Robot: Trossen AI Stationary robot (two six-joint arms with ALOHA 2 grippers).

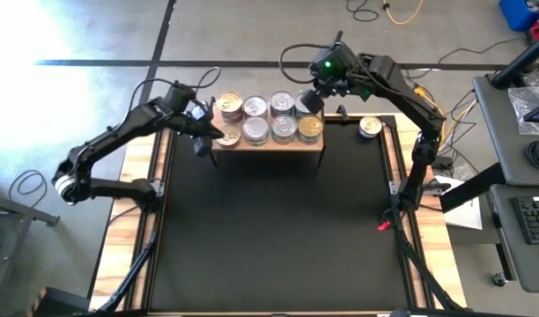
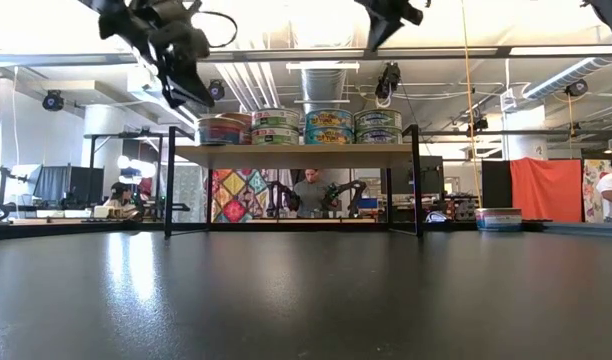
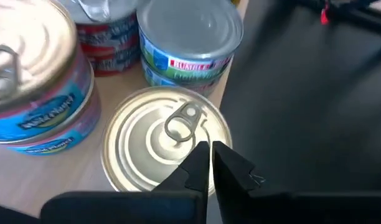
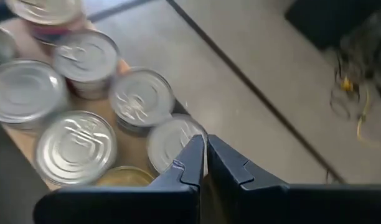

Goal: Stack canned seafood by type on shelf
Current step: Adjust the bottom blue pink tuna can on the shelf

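My left gripper [image 3: 210, 163] hovers with jaws pressed together, empty, over a gold-lidded round tin [image 3: 167, 144] at the end of the small light-wood shelf [image 1: 268, 146] – stacked silver-lidded tins [image 1: 256, 130] fill it. My right gripper [image 4: 202, 163], jaws likewise closed and empty, hangs above the other end; one tin [image 1: 370, 128] sits apart on the black surface [image 1: 278, 229].

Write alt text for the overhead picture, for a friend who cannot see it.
Seen from above, two dark robot arms meet over a small wooden shelf crowded with round seafood cans at the far edge of a black table. The left gripper and right gripper, both shut, hover at opposite ends of the shelf; one lone can sits on the table.
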